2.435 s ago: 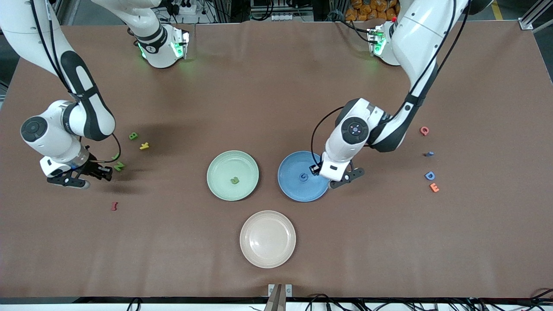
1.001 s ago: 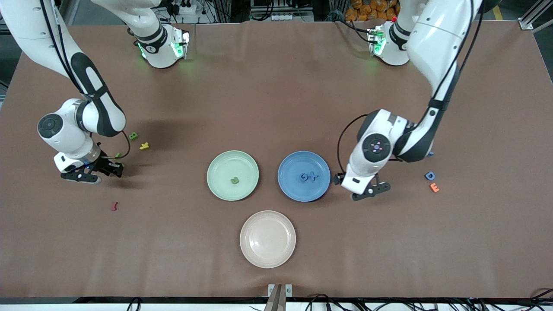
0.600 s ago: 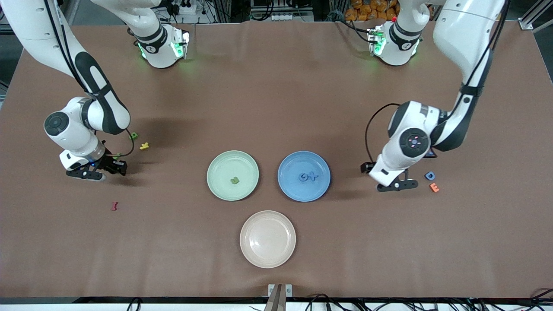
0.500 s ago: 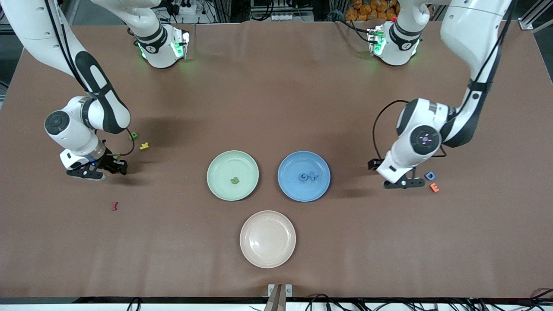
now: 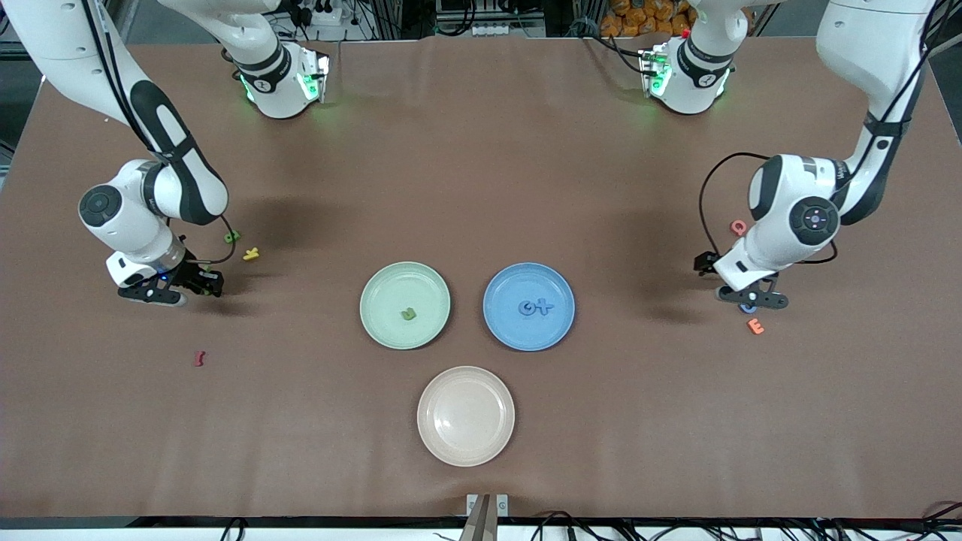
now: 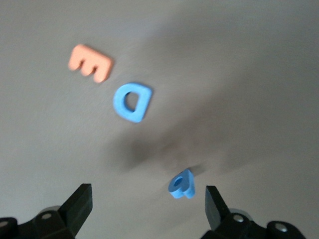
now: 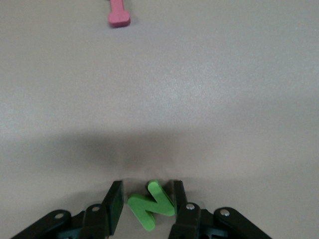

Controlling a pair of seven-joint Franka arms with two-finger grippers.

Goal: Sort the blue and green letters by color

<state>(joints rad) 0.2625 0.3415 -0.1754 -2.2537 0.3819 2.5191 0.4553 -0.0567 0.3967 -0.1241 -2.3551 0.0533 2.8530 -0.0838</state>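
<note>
Brown bench (image 5: 481, 150) carries three plates. Green plate (image 5: 405, 305) holds one green letter (image 5: 408, 314); blue plate (image 5: 528, 306) holds blue G (image 5: 530, 307) and X (image 5: 545, 306); cream plate (image 5: 466, 415), at six o'clock from both, holds nothing. My right pincer (image 7: 145, 205) stands part-open around green N (image 7: 151, 204). My left pincer (image 6: 148, 205), spread, hangs by blue A (image 6: 132, 102).

Lighting: even, overhead | Shadows: soft, under both arms on the bench (image 5: 481, 188) | Left wrist view: motion-blurred
</note>
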